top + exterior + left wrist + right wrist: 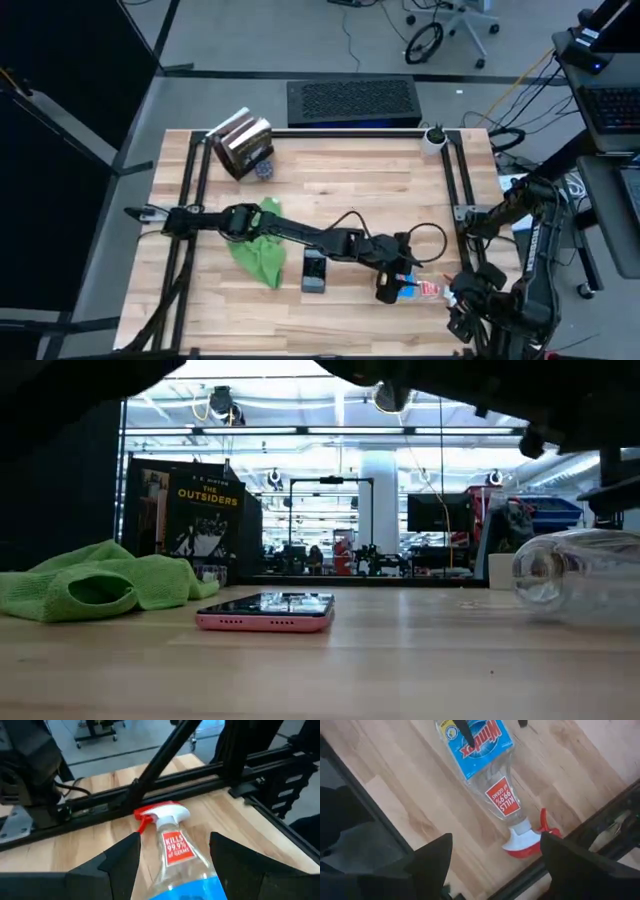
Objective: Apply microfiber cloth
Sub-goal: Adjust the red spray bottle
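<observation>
Cloth step not started.
Bright green microfiber cloth (259, 251) lies untouched; left gripper (391, 287) spread wide, above clear red-trigger spray bottle (172, 851), not clamped.

The spray bottle (418, 290) lies on its side on the table (400, 180), its body beneath the left gripper's (392, 290) spread fingers, its trigger end toward the right gripper (462, 300). The phone (315, 270) lies flat left of the left gripper; the microfiber cloth (262, 245) lies beyond the phone, under the left arm. The book (243, 145) stands well behind.

Spray bottle (487, 775), phone (315, 270), book (243, 145).
</observation>
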`<action>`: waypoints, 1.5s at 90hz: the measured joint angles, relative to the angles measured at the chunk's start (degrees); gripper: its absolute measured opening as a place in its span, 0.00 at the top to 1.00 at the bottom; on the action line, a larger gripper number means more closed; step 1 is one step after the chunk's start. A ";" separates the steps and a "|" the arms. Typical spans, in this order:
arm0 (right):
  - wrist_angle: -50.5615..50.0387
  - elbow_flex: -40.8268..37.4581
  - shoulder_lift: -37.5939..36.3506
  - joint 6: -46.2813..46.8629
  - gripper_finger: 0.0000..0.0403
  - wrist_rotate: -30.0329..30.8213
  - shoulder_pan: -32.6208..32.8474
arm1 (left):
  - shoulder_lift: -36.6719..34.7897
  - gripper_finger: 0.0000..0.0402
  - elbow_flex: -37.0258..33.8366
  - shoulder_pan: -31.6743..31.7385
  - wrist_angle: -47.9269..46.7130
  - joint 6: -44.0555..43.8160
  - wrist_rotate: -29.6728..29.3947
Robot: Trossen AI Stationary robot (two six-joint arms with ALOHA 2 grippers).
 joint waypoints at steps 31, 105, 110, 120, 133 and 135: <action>0.45 0.00 0.01 -1.57 0.29 1.06 0.00 | 2.29 0.45 0.23 -0.50 -12.72 -0.25 -2.28; 3.61 0.00 7.65 -2.17 0.29 1.02 3.17 | -8.55 0.45 -0.21 -2.16 -33.68 -3.93 -11.59; 3.76 0.00 7.92 -2.17 0.29 1.02 3.17 | -8.27 0.45 -0.21 -1.99 -29.54 -3.11 -10.07; 3.72 0.00 8.04 -1.50 0.29 1.02 3.16 | -5.43 0.45 -0.16 -1.29 -21.12 -2.91 -6.98; 3.76 0.00 8.07 1.03 0.29 1.03 3.15 | -2.55 0.45 -0.25 -0.59 -15.51 -2.97 -4.04; 3.79 0.00 8.07 1.37 0.29 1.02 3.14 | -2.30 0.45 -0.24 -0.58 -14.68 -2.97 -3.78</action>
